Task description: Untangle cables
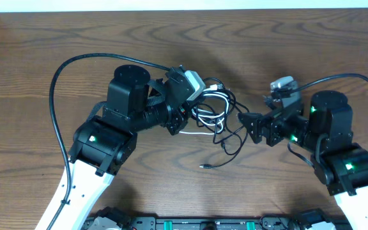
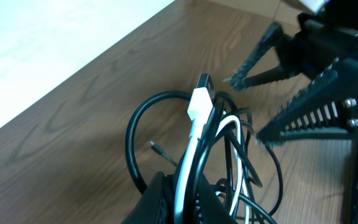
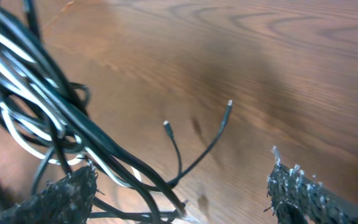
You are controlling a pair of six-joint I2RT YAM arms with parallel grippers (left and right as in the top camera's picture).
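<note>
At frame bottom of the left wrist view, the left gripper [image 2: 188, 198] pinches the tangled cables [image 2: 197, 124]; the right gripper [image 3: 182, 167] has its fingers spread wide, with strands between them.

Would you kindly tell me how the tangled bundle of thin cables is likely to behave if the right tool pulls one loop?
Probably floppy: the tangled bundle of thin black and white cables lies in loose, sagging loops. Likely light: a tug may drag the whole knot, though the shut left tool gripping it should anchor one side.
</note>
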